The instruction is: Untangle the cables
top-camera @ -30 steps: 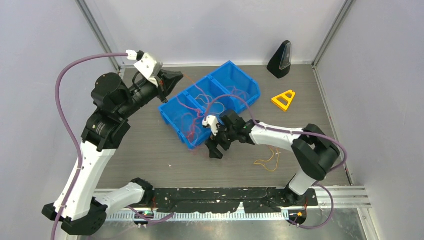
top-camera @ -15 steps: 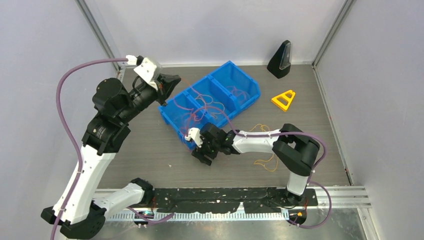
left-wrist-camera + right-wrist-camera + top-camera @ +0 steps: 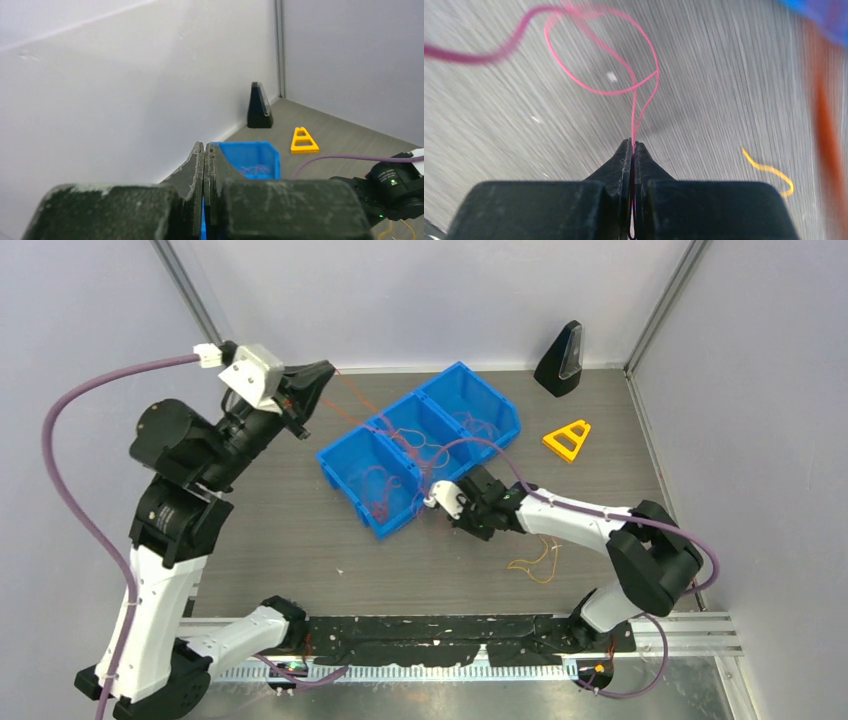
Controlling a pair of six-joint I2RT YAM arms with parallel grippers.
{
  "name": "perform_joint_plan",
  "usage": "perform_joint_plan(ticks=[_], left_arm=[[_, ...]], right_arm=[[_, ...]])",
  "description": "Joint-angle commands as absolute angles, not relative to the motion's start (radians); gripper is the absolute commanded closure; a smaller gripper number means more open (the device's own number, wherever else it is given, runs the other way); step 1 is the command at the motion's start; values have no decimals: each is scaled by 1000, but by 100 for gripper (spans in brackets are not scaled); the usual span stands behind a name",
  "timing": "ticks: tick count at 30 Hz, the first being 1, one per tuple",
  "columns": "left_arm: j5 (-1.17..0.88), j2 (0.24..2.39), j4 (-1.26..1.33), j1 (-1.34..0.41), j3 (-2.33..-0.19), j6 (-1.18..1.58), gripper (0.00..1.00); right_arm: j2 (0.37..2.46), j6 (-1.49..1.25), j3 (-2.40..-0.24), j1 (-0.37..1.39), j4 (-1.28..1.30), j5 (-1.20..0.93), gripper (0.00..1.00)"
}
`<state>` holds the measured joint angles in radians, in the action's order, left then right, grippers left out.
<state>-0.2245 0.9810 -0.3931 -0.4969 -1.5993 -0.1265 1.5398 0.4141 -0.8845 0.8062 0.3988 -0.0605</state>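
Observation:
Thin red and pink cables [image 3: 385,485] lie tangled in the blue three-compartment bin [image 3: 332,462]. My left gripper [image 3: 318,378] is raised left of the bin, jaws shut; a red cable [image 3: 365,405] runs taut from its tip into the bin. In the left wrist view the left gripper [image 3: 205,145] shows pressed jaws and no strand. My right gripper [image 3: 462,523] is low, just in front of the bin. The right gripper [image 3: 632,144] is shut on a pink cable [image 3: 601,65] that loops above the tabletop. An orange-yellow cable [image 3: 535,562] lies loose on the table.
A yellow triangle [image 3: 567,440] and a black wedge-shaped stand [image 3: 560,360] sit at the back right. White walls enclose the table on three sides. A blurred orange strand [image 3: 824,115] and a yellow cable end [image 3: 769,170] lie to the right of the right fingers.
The right gripper has gone from open to shut on the pink cable, swinging left, then back right along the bin's front. The left gripper has pulled up and left, stretching the red cable.

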Motion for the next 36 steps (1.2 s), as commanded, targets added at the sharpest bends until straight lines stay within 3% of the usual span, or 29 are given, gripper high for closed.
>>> perform_joint_plan(ticks=[1, 8, 19, 31, 36], left_arm=[[-163, 981, -317, -491, -1690, -208, 100], [-64, 1008, -240, -486, -1742, -279, 100], [-111, 1030, -191, -470, -1698, -287, 100], [-187, 1044, -49, -469, -1434, -208, 100], [-255, 1041, 51, -464, -1233, -268, 100]], right_arm=[[1499, 593, -808, 694, 521, 22, 94], [1484, 697, -753, 495, 551, 48, 94], [1510, 704, -782, 448, 571, 18, 94], [1456, 640, -938, 439, 673, -193, 94], [1416, 615, -986, 432, 709, -214, 94]])
